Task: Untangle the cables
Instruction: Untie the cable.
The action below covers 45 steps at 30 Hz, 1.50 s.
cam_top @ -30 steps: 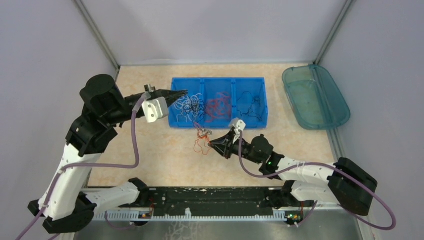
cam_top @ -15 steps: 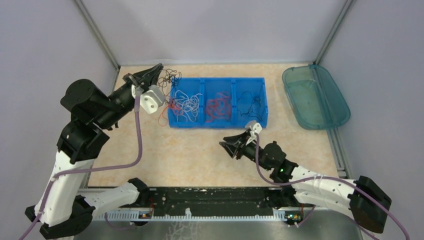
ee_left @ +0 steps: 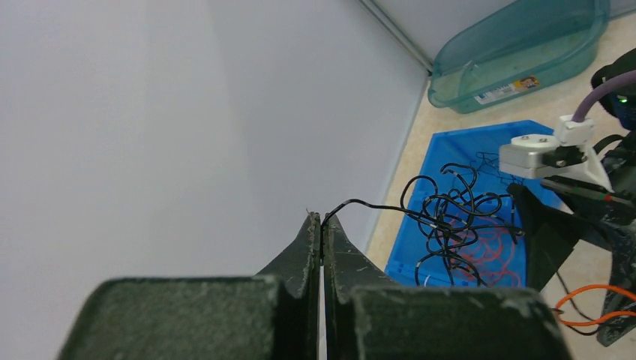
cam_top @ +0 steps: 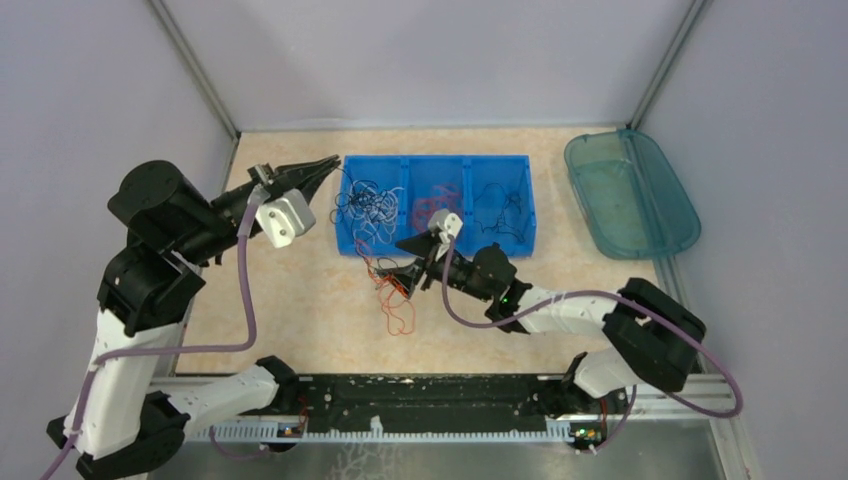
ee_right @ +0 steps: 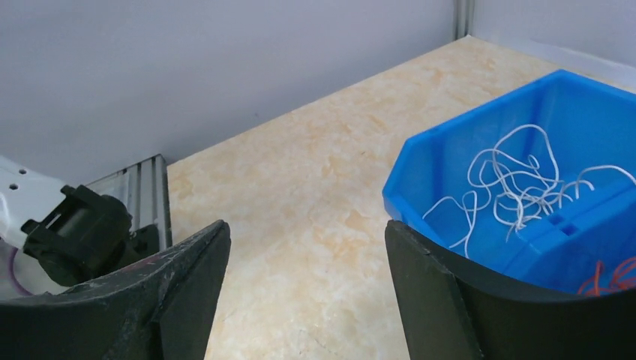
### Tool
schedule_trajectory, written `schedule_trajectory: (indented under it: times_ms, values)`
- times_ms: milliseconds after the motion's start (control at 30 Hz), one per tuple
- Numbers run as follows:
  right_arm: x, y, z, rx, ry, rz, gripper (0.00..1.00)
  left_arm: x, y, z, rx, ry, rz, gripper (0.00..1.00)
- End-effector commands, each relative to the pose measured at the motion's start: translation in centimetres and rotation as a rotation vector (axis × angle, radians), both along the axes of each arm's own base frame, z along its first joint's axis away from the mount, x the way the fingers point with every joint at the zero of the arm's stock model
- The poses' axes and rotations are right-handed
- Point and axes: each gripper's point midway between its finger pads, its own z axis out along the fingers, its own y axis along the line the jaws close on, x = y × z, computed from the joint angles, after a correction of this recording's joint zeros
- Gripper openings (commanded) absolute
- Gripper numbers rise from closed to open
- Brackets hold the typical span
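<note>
The left claw is clenched on the end of a thin black cable. The cable's curly knot hangs just beyond the claw's matte tips, over the glossy blue plastic bin. The right claw is spread wide, gripping nothing. White cables curl in the bin compartment just ahead of it. Looped red-orange cables hang by its tips above the mottled beige table.

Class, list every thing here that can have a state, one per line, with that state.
Left pincer: shut on a thin black wire tangle.
Right pincer: open, holding nothing.
Thin black wire tangle: held up by one end, above the blue plastic three-compartment bin.
Thin white wires: lying in the bin's left compartment.
Thin red-orange wires: hanging above the beige table before the bin.
</note>
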Motion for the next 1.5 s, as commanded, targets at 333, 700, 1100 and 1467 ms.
schedule_trajectory:
  times_ms: [333, 700, 1100, 1467]
  values:
    - [-5.6, 1.1, 8.1, 0.313, -0.111, 0.319, 0.56, -1.4, -0.8, -0.4, -0.021, 0.050, -0.080, 0.00]
    - [-5.6, 0.7, 7.4, 0.288, -0.131, 0.270, 0.78, -1.2, -0.8, 0.6, -0.028, 0.022, -0.073, 0.00]
    - [-2.0, 0.1, 7.5, 0.224, -0.151, 0.068, 0.24, -1.3, -1.2, 0.6, -0.040, 0.045, -0.091, 0.00]
    - [-3.9, -2.6, 4.0, 0.082, 0.006, 0.084, 0.00, 3.5, 2.0, -8.0, 0.115, 0.039, 0.203, 0.00]
